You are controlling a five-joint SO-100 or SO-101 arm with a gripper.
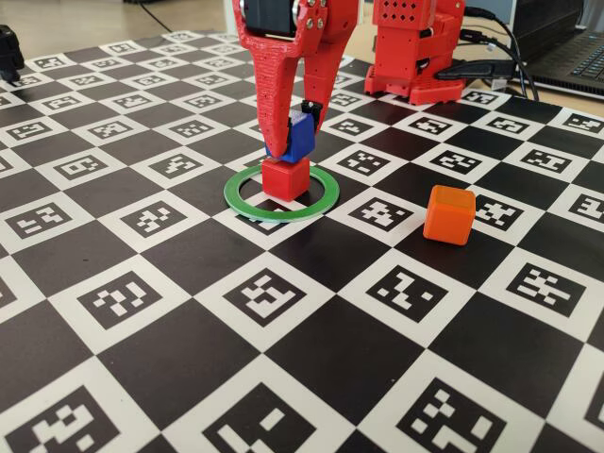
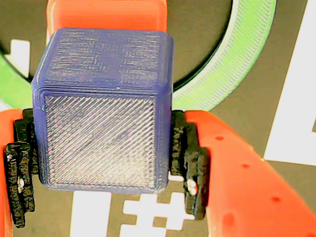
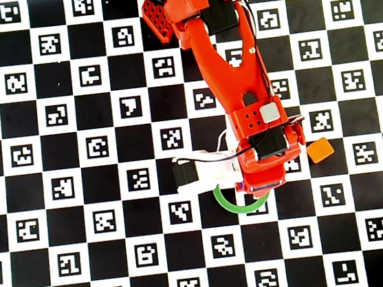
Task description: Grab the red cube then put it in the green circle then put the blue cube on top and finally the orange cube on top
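The red cube (image 1: 285, 177) stands inside the green circle (image 1: 243, 202) on the checkered board. My gripper (image 1: 291, 142) is shut on the blue cube (image 1: 300, 137) and holds it slightly tilted right over the red cube; I cannot tell whether they touch. In the wrist view the blue cube (image 2: 106, 123) sits clamped between the black pads (image 2: 190, 163), with the red cube's top (image 2: 106, 15) and arcs of the green circle (image 2: 222, 74) behind it. The orange cube (image 1: 448, 214) lies to the right outside the circle, and also shows in the overhead view (image 3: 320, 150).
The arm's red base (image 1: 415, 47) stands at the back. A laptop and cables (image 1: 557, 47) lie at the back right. In the overhead view the arm (image 3: 241, 89) covers most of the green circle (image 3: 230, 205) and hides the stack.
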